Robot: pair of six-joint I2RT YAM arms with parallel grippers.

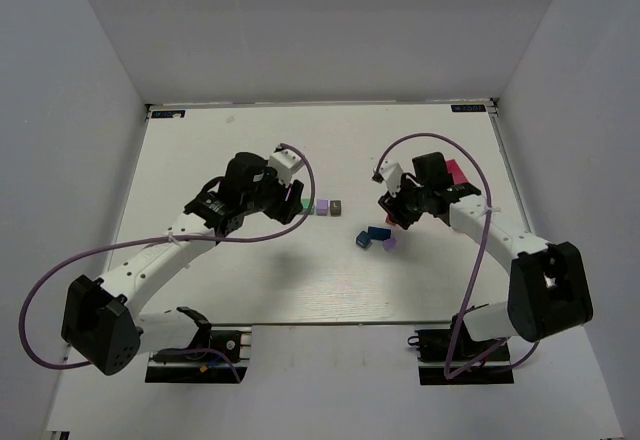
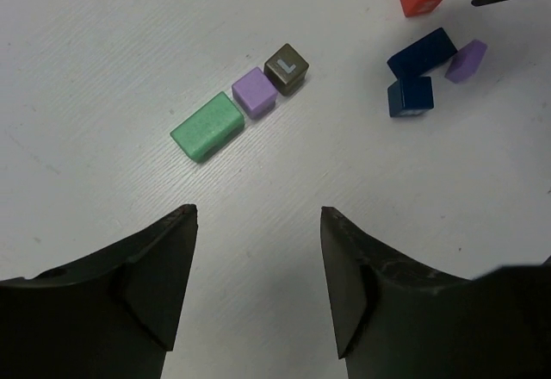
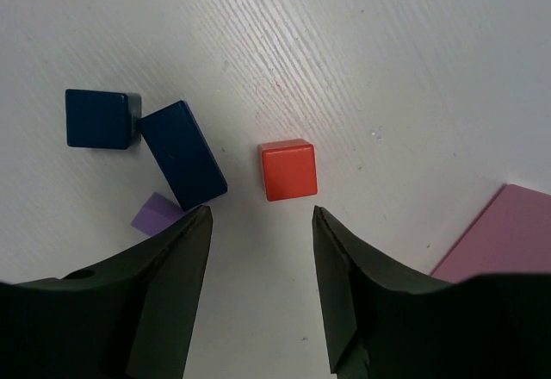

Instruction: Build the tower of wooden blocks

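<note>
since no block sits on another yet, the tower is not begun and the wood blocks lie flat in two loose groups. the left gripper (image 2: 258, 215) hovers with fingers parted and empty, aimed at the green bar (image 2: 207, 127), purple cube (image 2: 255, 92) and dark cube (image 2: 287, 68) set in a row. the right gripper (image 3: 263, 211), also parted and empty, faces the red cube (image 3: 287, 170), probably its pick. the white table (image 1: 250, 280) is matte, boxed by plain grey walls (image 1: 320, 20).
</note>
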